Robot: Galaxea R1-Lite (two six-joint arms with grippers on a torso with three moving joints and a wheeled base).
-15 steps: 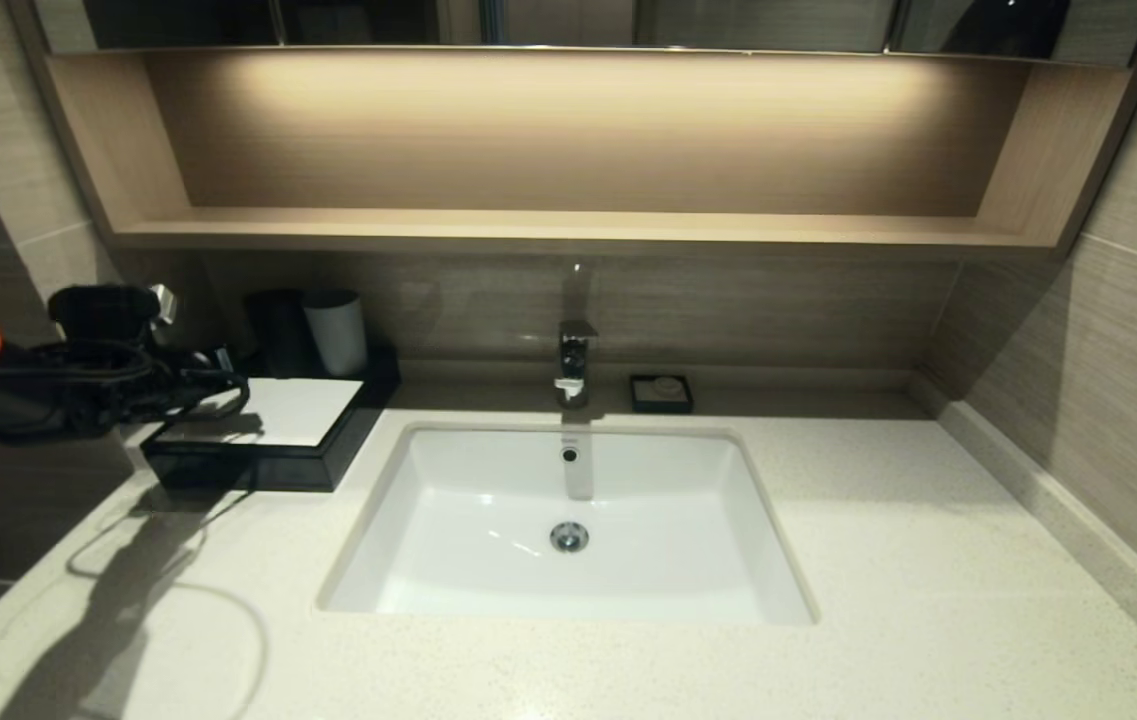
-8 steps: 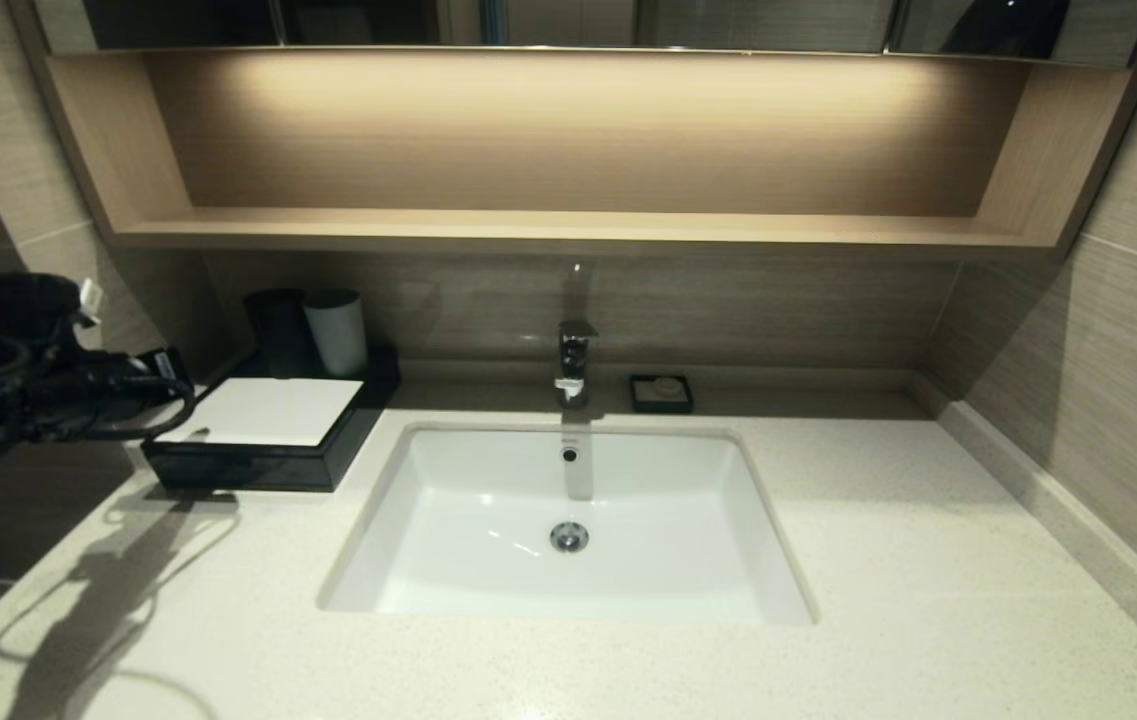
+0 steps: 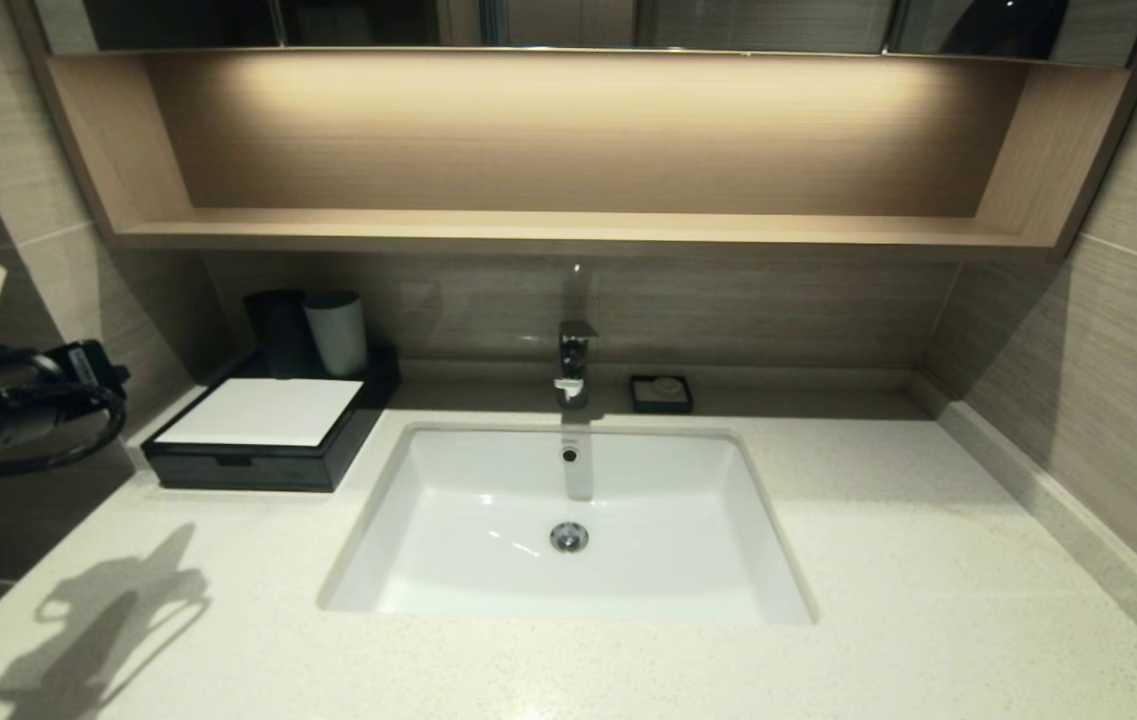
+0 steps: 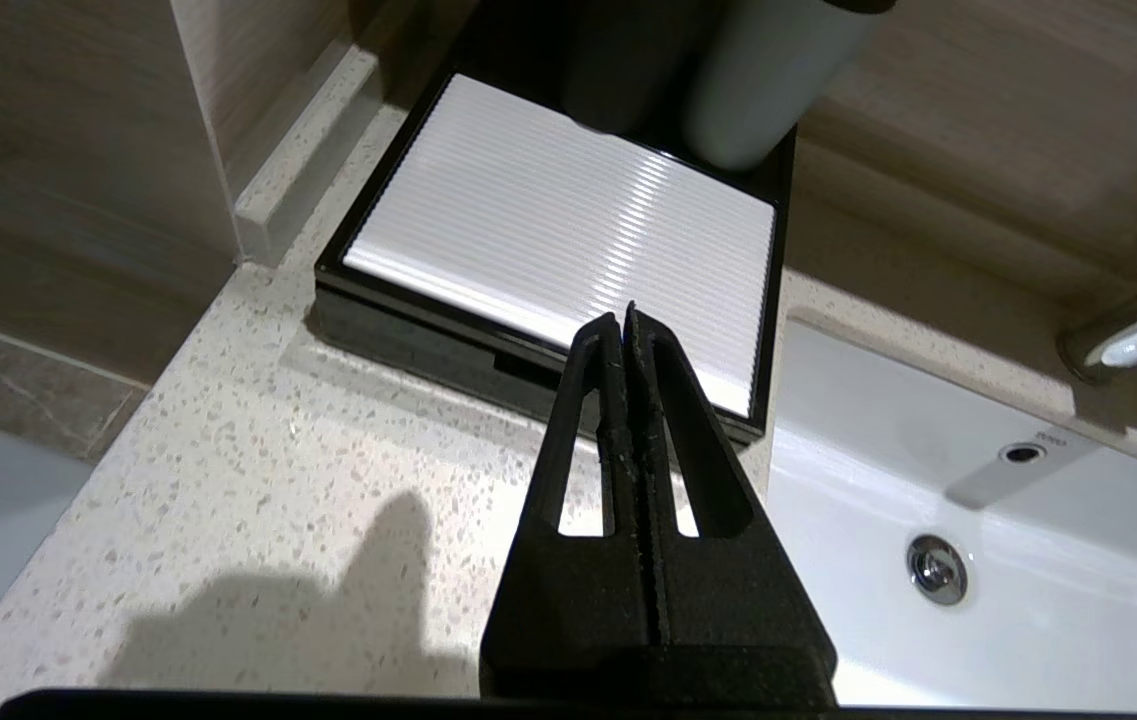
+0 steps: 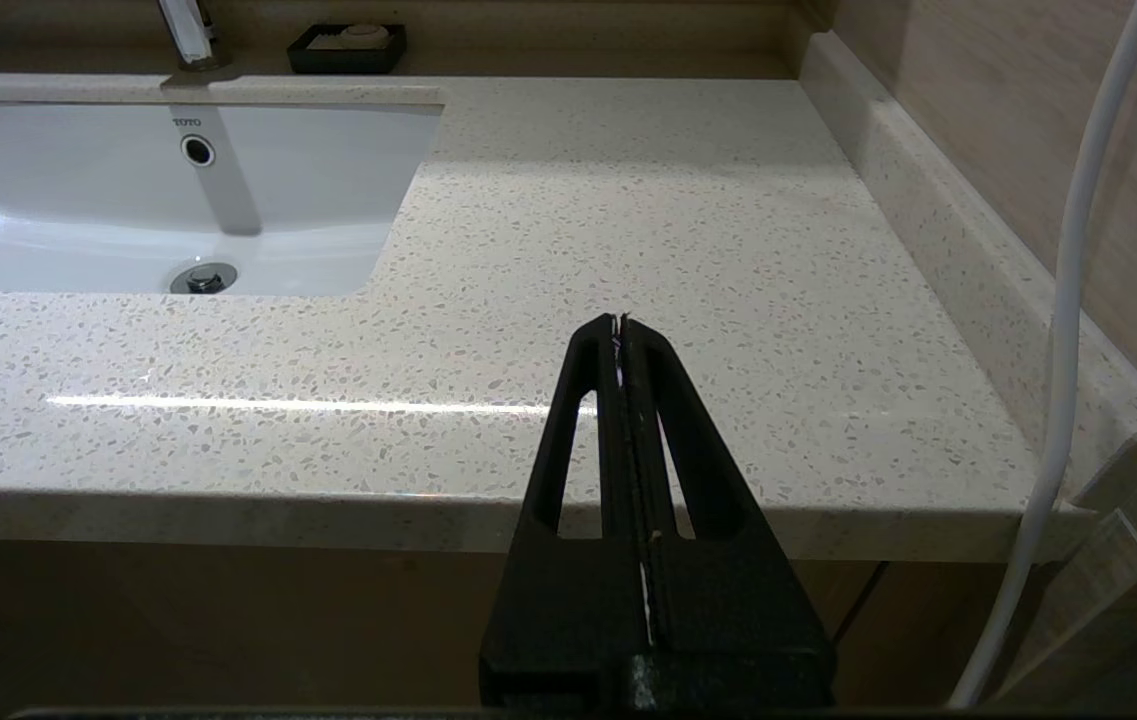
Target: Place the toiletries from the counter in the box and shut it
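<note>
Box [image 3: 263, 432] sits at the desk's [image 3: 878, 560] far left corner, against the back wall, its near right corner close to the sink basin's [image 3: 568, 520] far left corner. Drawer front flush with the body, notch facing me; white top panel bare. Two tumblers [image 3: 313, 330] stand behind it, one dark, one pale. No toothbrush or sachet anywhere on the stone that I can see; I judge them inside already, though the shut drawer hides this. Soap dish [image 3: 661, 393] by the tap [image 3: 573, 360], at the far edge, well apart from the box. My left end effector [image 4: 626, 325] hangs above the desk's left part, high up and well back from the drawer front, tips pressed together with nothing between them, touching nothing. In the head view the left arm shows only at the left border. My right end effector [image 5: 621, 335] is parked off the desk's front edge near the right corner, also pressed together and empty. Step in hand, by my reading: the close looks done, task at or near its end. Next move calls for little: finish drawing the arm away from the box without clipping it, perhaps check the drawer is seated.
</note>
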